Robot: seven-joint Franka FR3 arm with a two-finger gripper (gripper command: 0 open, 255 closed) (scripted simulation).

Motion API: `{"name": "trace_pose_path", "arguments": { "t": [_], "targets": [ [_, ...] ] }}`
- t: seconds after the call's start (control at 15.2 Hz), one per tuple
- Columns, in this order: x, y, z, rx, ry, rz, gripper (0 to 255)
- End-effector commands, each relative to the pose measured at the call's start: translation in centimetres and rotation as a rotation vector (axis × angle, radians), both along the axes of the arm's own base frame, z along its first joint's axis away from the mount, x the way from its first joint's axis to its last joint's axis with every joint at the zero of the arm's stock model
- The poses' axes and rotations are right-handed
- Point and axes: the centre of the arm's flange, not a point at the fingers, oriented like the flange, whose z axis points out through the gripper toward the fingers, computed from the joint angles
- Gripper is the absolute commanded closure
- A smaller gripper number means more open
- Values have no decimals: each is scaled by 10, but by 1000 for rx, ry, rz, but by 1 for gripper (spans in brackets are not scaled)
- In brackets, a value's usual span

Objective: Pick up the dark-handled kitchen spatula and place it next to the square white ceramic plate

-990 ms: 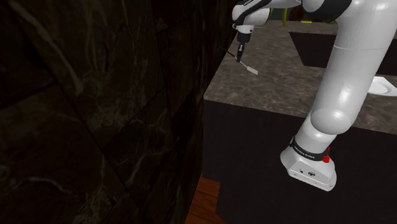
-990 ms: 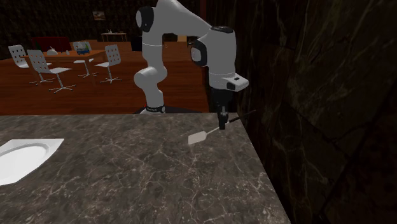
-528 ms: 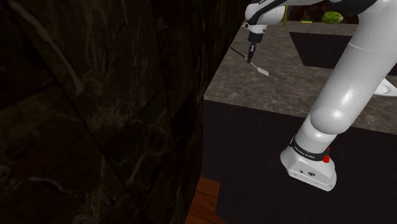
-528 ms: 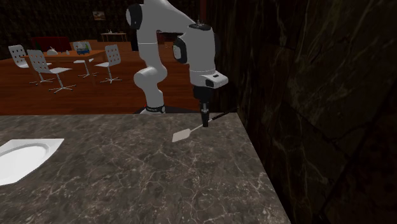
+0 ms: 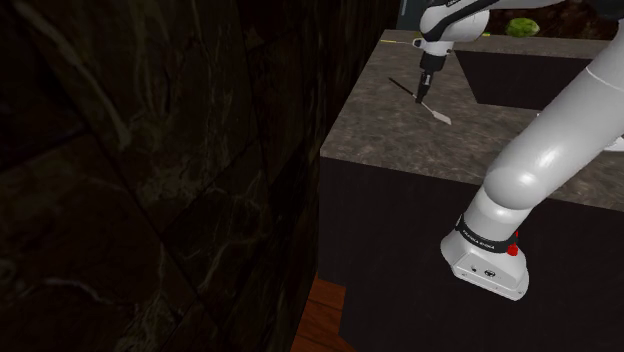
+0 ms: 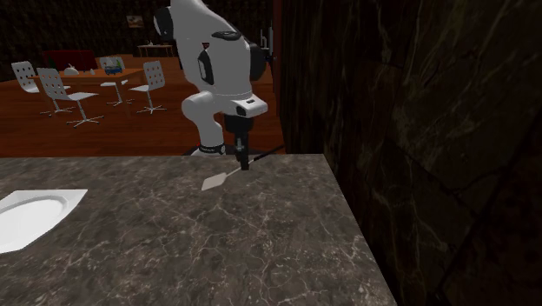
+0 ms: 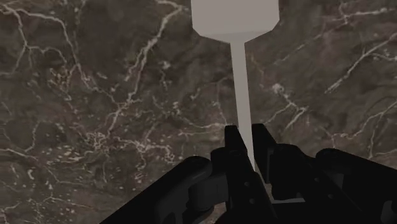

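Note:
The spatula [image 6: 219,180] has a pale flat blade, a thin pale shaft and a dark handle. It hangs tilted just above the dark marble counter [image 6: 174,243]. My gripper [image 6: 243,163] is shut on its shaft near the handle. In the shoulder view the gripper [image 5: 424,92] holds the spatula [image 5: 437,114] over the counter's left part. In the wrist view the fingers [image 7: 234,147] clasp the spatula's shaft [image 7: 240,95], with the blade ahead of them. The square white plate [image 6: 30,217] lies on the counter at the second exterior view's left edge, well away from the spatula.
A dark marble wall [image 6: 417,130] rises along the counter's side at the second exterior view's right. Behind the arm lies a wooden floor with white chairs [image 6: 69,91] and a table. The counter's edge [image 5: 400,165] drops to a dark cabinet front.
The arm has carried the spatula away from the wall, leftward in the second exterior view and rightward in the shoulder view, toward the plate's side. The grip has stayed shut on it.

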Motion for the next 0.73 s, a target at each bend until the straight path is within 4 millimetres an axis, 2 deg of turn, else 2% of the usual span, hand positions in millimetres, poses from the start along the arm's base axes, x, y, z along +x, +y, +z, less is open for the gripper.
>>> {"name": "trace_pose_path", "arguments": {
  "t": [0.0,0.66],
  "targets": [
    [-26,-3,0,-1,0,2,255],
    [-155,-29,0,-1,0,2,255]
  ]
}}
